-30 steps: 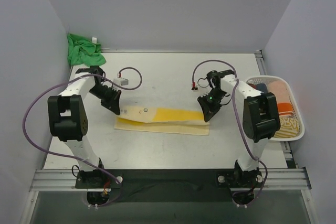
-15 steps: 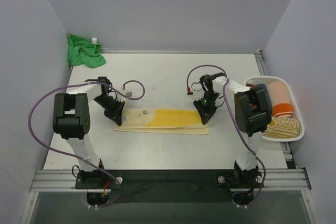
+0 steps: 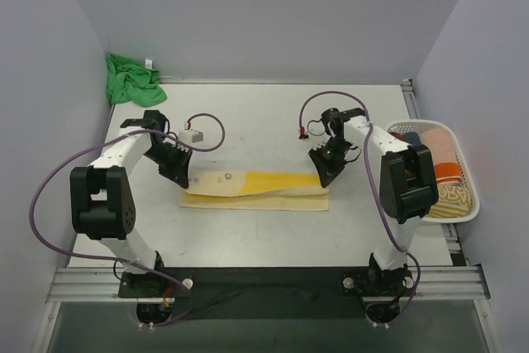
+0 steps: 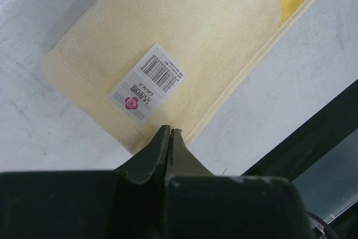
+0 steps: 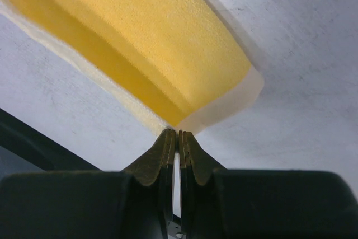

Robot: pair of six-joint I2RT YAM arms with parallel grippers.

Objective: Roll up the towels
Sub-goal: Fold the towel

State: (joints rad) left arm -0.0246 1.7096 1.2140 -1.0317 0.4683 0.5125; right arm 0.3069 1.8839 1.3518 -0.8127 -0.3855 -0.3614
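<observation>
The pale yellow towel [image 3: 256,189] lies as a long folded strip in the middle of the table, its bright yellow patch towards the right. My left gripper [image 3: 183,179] is shut at its left end; in the left wrist view [image 4: 169,131] the tips pinch the edge of the towel [image 4: 184,43] near its barcode label [image 4: 146,82]. My right gripper [image 3: 325,178] is shut on the right end; in the right wrist view [image 5: 178,132] it holds a raised corner of the towel [image 5: 151,43]. The green towel [image 3: 131,80] lies crumpled at the far left corner.
A white slatted basket [image 3: 474,197] with several rolled towels stands at the right table edge. Purple cables loop from both arms, and a small white connector [image 3: 191,130] hangs by the left arm. Grey walls close the left, back and right.
Both grippers dipped towards the near side half a second ago, then drew back away. The towel's upper layer shifted with them. The basket shows at the same place.
</observation>
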